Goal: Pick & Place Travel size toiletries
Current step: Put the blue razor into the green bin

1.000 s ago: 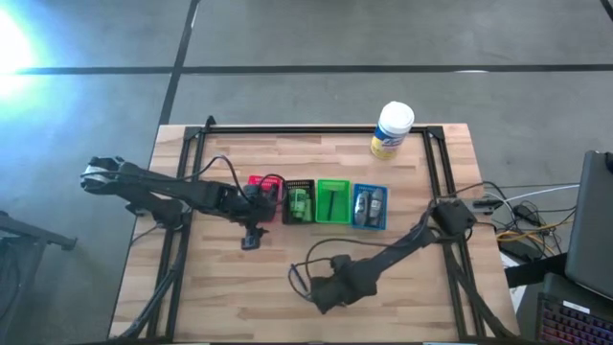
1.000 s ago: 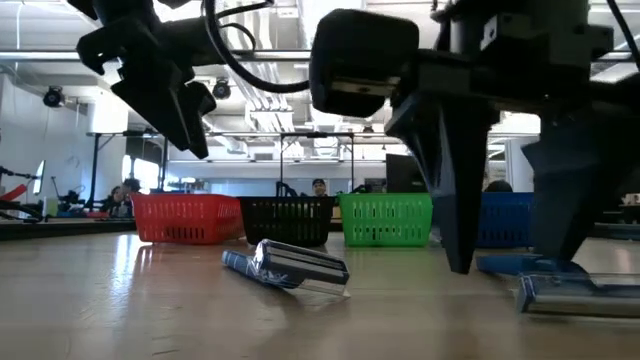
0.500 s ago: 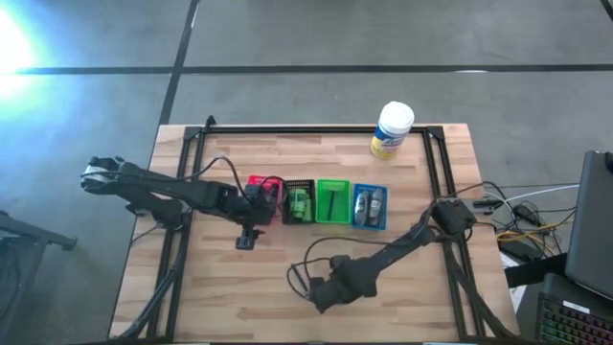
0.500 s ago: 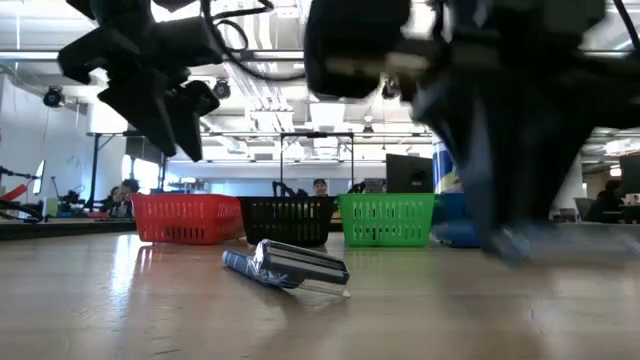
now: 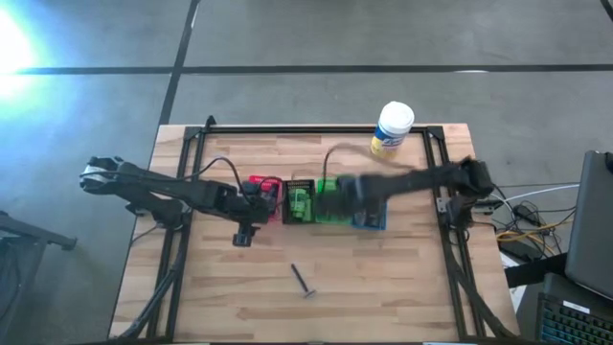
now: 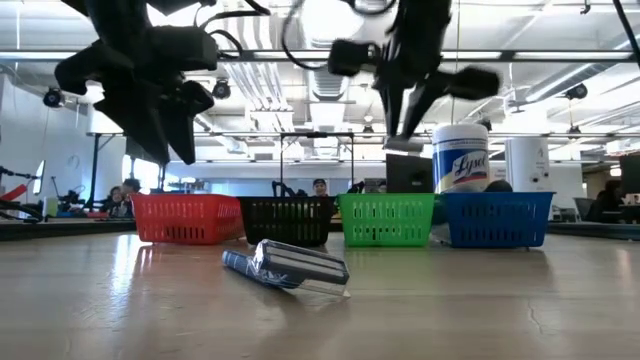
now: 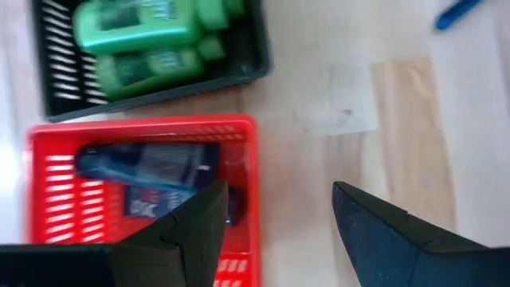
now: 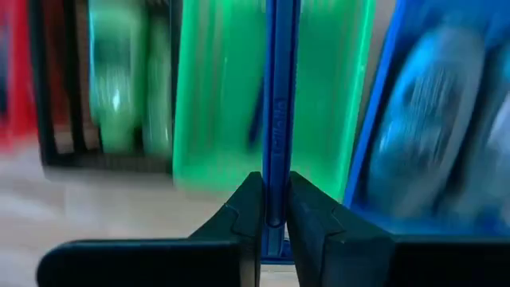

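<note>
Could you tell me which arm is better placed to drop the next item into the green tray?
The right. Its gripper is shut on a thin blue stick directly over the green tray, while the left gripper hangs open and empty beside the red tray.

Strong glare whitens the floor [image 5: 14, 43] at the high view's upper left. Ceiling lights [image 6: 330, 100] backlight the low view, leaving both arms as silhouettes. The right arm [image 5: 412, 182] is motion-blurred; its wrist view smears the trays [image 8: 319, 96].
</note>
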